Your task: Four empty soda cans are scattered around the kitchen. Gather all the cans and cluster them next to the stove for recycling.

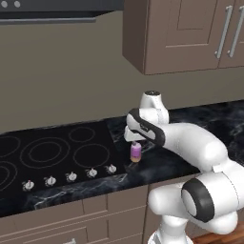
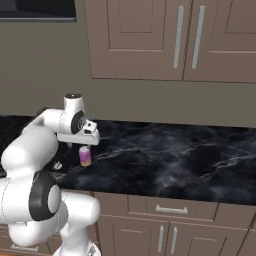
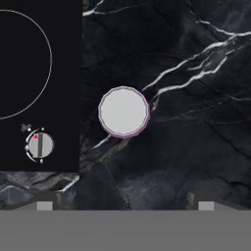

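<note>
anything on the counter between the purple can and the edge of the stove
Nothing: only bare dark marble counter separates the purple can from the stove, clearest in the hand view.

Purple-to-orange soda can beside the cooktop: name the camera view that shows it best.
Left base view: the small purple-to-orange soda can stands upright and unobstructed on the black marble counter, right of the black glass cooktop. Right base view shows it at about the same size; hand view shows its silver top.

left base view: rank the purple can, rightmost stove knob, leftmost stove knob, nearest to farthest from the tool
1. purple can, standing directly under the tool, on the counter beside the stove.
2. rightmost knob, to the can's left.
3. leftmost knob, at the stove's far end.
</note>
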Available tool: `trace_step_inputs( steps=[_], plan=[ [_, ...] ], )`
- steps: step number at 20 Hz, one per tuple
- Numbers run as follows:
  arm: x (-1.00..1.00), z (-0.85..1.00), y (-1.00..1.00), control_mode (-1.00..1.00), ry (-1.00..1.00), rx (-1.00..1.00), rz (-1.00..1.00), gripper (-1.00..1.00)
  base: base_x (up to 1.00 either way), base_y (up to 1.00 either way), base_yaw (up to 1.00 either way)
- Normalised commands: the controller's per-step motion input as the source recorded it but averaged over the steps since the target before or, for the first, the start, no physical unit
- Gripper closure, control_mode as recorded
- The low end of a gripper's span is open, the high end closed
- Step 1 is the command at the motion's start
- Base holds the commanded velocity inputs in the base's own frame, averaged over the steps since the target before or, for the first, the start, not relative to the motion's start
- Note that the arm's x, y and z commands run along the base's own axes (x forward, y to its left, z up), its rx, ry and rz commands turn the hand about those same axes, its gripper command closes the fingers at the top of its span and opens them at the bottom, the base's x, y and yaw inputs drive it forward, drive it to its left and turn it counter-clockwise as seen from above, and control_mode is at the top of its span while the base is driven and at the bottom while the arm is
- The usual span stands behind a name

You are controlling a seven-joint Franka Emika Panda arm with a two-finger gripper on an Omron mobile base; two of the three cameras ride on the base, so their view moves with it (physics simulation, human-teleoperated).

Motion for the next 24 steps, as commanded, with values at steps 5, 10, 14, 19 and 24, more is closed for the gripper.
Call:
trace_step_inputs(
  steps=[5,10,14,19,24],
  plan=[
    [-0.32,0.45,-0.05,-1.00,0.00,0.01,-0.03,-1.00,0.00,0.00,0.00],
    [-0.38,0.32,-0.11,-1.00,-0.06,0.00,-0.06,-1.00,0.00,0.00,0.00],
    [-0.35,0.21,-0.11,-1.00,-0.11,0.00,-0.08,-1.00,0.00,0.00,0.00],
    [-0.36,0.21,-0.12,-1.00,-0.10,0.00,-0.08,-1.00,0.00,0.00,0.00],
    [-0.34,0.34,-0.14,-1.00,-0.03,0.01,-0.08,-1.00,0.00,0.00,0.00]
  ],
)
